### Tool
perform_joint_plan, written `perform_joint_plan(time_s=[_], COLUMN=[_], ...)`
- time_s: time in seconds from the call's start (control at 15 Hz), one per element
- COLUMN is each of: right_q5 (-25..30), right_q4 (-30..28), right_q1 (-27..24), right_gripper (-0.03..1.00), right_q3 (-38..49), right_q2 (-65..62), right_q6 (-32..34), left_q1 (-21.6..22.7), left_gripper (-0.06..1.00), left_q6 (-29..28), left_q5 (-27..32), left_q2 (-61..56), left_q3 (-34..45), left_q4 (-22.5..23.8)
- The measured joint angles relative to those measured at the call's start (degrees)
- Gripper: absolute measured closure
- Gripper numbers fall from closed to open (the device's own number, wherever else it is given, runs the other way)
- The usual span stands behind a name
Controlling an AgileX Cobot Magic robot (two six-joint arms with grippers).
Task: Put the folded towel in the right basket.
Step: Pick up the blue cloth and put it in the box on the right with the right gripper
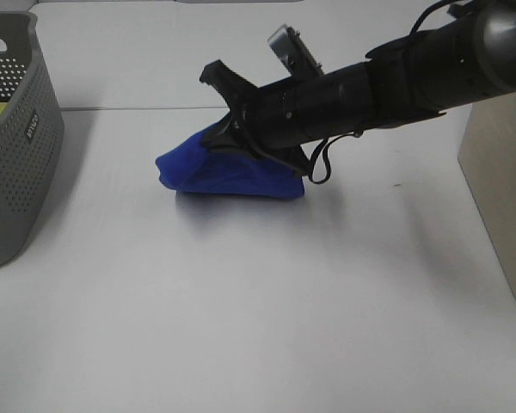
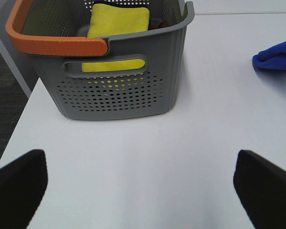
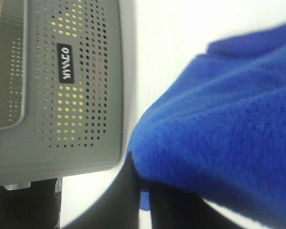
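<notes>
Right jaws gripping blue towel (image 1: 228, 176), beige basket (image 1: 499, 189) shown only overhead

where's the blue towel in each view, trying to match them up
Exterior high: blue towel mid-table, right of the grey basket.
Left wrist: one corner at the frame edge, apart from the basket.
Right wrist: close up, filling much of the frame.
Shared landmark: the grey basket.

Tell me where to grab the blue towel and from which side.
Pinch the towel at its raised top ridge, coming down from the right. It lies bunched, tallest there and tapering low to the left, so the fingers get cloth to close on.
</notes>
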Motion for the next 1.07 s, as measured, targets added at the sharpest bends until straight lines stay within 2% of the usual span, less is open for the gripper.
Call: perform_joint_plan(time_s=[0.27, 0.4, 0.6, 0.8, 0.87, 1.07], right_q5=[-2.86, -1.83, 5.96, 13.46, 13.98, 15.18], right_q4=[-1.15, -1.32, -1.38, -1.43, -1.43, -0.17], right_q1=[0.0, -1.95, -11.92, -25.55, -27.62, -42.63], right_gripper=[0.93, 0.93, 0.93, 0.93, 0.93, 0.93], right_q3=[0.0, 0.06, 0.06, 0.06, 0.06, 0.06], right_q2=[-8.48, -12.78, -17.99, -22.29, -22.98, -26.24], right_q6=[-2.81, -2.86, -2.69, -0.86, -0.74, 2.18], left_q1=[0.0, 0.0, 0.0, 0.0, 0.0, 0.0], left_gripper=[-0.04, -0.04, -0.04, -0.04, -0.04, -0.04], left_q6=[0.0, 0.0, 0.0, 0.0, 0.0, 0.0], left_q5=[0.0, 0.0, 0.0, 0.0, 0.0, 0.0], left_q2=[0.0, 0.0, 0.0, 0.0, 0.0, 0.0], left_q3=[0.0, 0.0, 0.0, 0.0, 0.0, 0.0], left_q4=[0.0, 0.0, 0.0, 0.0, 0.0, 0.0])
